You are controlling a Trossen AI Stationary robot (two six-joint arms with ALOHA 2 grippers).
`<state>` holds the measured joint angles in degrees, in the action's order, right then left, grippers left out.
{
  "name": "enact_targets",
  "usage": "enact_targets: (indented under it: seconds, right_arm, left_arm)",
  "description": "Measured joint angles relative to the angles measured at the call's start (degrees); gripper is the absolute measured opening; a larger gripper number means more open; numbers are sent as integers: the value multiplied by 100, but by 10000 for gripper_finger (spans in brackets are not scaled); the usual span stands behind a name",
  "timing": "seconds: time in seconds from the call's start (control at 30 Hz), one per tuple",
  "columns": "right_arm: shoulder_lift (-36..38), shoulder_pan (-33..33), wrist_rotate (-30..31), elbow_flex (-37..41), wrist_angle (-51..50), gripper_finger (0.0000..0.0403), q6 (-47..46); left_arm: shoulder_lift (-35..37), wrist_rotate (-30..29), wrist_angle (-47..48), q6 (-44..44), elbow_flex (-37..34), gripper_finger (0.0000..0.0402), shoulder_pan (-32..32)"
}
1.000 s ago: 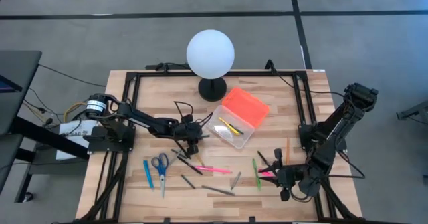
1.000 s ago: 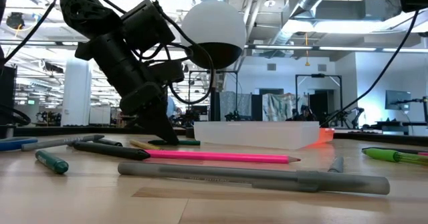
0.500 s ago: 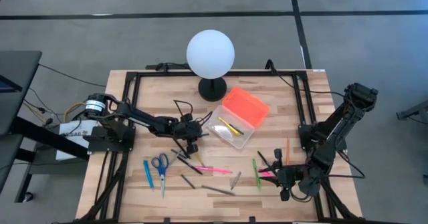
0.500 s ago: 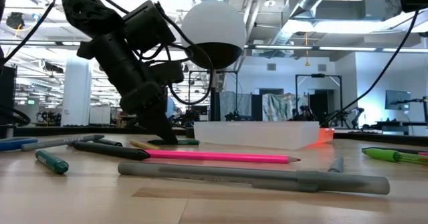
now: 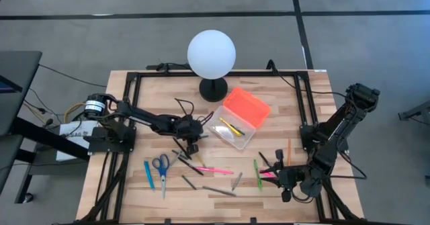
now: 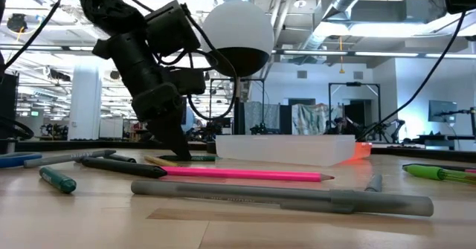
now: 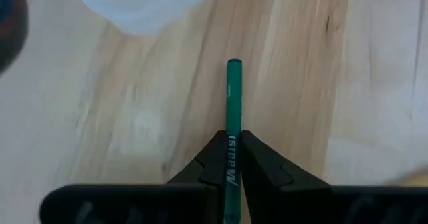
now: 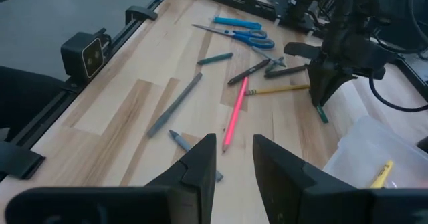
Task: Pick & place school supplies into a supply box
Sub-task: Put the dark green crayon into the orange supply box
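Overhead, left gripper sits just off the open supply box, whose orange lid leans toward the white globe lamp. Right gripper waits near the bench's front right corner, over a pink marker and green pens. Scissors and loose pens lie along the front.

Level with the bench top, the left arm slopes down to the wood beside the clear box; a pink pencil and a grey pen lie crosswise in front.

Left wrist: the fingers are pinched tight on a green pen, its long axis running straight out ahead, tip toward the box's clear corner.

Right wrist: its fingers stand parted, holding nothing; the pink pencil points toward them.
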<state>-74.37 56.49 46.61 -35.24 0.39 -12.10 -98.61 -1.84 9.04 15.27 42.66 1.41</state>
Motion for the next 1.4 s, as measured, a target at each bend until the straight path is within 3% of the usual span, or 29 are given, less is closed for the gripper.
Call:
enact_targets:
  seconds: [0.2,0.4,0.7,0.93,1.4]
  right_arm:
    - [0,0,-9,0,0,92,0]
    - [0,0,-13,0,-3,92,0]
    - [0,0,-20,0,-60,92,-7]
    - [0,0,-20,0,-234,92,-289]
    - [0,0,-17,0,-339,92,-444]
  left_arm:
    - [-15,317,1290,-42,510,30,14]
    - [-59,406,1906,-221,825,31,27]
    - [-83,349,1937,-233,834,32,31]
    - [-85,-187,1861,-713,831,27,121]
    - [-87,-338,1630,-1263,846,15,210]
